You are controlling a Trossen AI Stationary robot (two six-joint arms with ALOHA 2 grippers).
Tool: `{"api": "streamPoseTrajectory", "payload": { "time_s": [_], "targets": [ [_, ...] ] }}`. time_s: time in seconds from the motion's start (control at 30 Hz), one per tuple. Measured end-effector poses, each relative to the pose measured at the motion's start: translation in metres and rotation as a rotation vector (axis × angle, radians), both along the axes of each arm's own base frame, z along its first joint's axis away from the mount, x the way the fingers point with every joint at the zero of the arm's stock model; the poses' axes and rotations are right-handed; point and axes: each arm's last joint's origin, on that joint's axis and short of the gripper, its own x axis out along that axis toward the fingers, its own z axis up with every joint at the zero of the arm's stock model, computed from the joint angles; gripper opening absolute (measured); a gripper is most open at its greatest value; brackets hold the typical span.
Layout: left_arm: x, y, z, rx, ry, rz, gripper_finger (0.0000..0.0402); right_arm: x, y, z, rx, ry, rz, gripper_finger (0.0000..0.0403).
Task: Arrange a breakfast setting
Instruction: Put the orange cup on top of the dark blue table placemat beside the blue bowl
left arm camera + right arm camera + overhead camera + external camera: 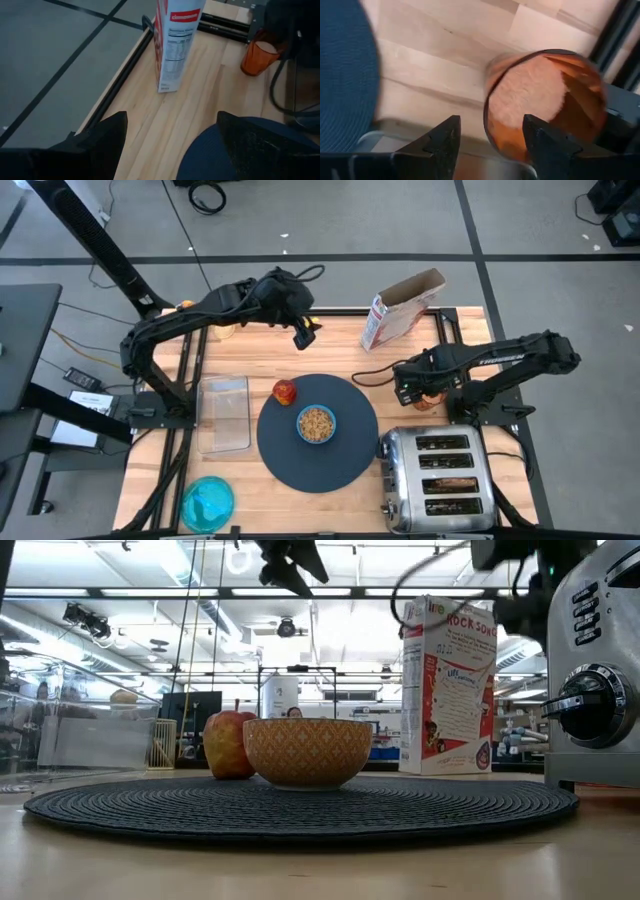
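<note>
The right gripper hangs over the orange cup, which stands on bare wood between the toaster and the cereal box, just off the edge of the round mat. In the right wrist view its fingers are about half open and hold nothing — the cup's rim sits off to one side of the gap rather than centred in it. That offset is the main risk: if the fingers come down as they are, one could land on the rim and tip the cup toward the toaster or the table's frame. The cup is smooth and see-through, so a shallow pinch may slip.

The left gripper waits raised above the table's far edge, fingers apart and empty. The bowl already sits mid-mat with the apple at the mat's edge; a cup carried low across the mat could knock either. The teal plate lies at the near left corner, beside the clear tray.
</note>
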Motion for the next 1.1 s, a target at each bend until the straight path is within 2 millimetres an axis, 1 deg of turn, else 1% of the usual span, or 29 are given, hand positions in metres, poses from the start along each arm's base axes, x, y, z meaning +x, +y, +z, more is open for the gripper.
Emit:
{"api": "streamPoseTrajectory", "payload": {
  "time_s": [0.13,0.33,0.67,0.73,0.8,0.93,1.0,1.1],
  "targets": [
    [0.0,0.0,-0.002,-0.005,0.015,-0.002,0.0314,0.001,-0.002,-0.018,0.005,0.001,-0.016,0.0191],
    [0.0,-0.002,-0.003,-0.009,0.021,-0.004,0.0314,0.003,-0.008,-0.028,-0.011,0.01,-0.028,0.0135],
    [-0.001,-0.002,-0.004,-0.017,0.042,-0.005,0.0314,0.007,-0.009,-0.03,-0.006,-0.008,0.007,0.0018],
    [-0.001,-0.002,-0.004,-0.016,0.042,-0.006,0.0314,0.007,-0.01,-0.03,-0.008,-0.008,0.029,0.0012],
    [-0.001,-0.002,-0.005,-0.016,0.042,-0.006,0.0314,0.008,-0.01,-0.028,-0.005,-0.009,0.052,0.0014],
    [-0.002,-0.002,-0.003,-0.015,0.045,-0.006,0.0314,0.017,-0.009,-0.01,0.018,-0.079,0.153,0.0012],
    [-0.005,-0.003,-0.001,-0.014,0.038,-0.006,0.0314,0.024,-0.009,0.003,0.019,-0.119,0.248,0.0012],
    [-0.012,-0.005,0.005,-0.01,0.031,-0.006,0.0314,0.039,-0.009,0.017,0.005,-0.165,0.457,0.0012]
  ]
}}
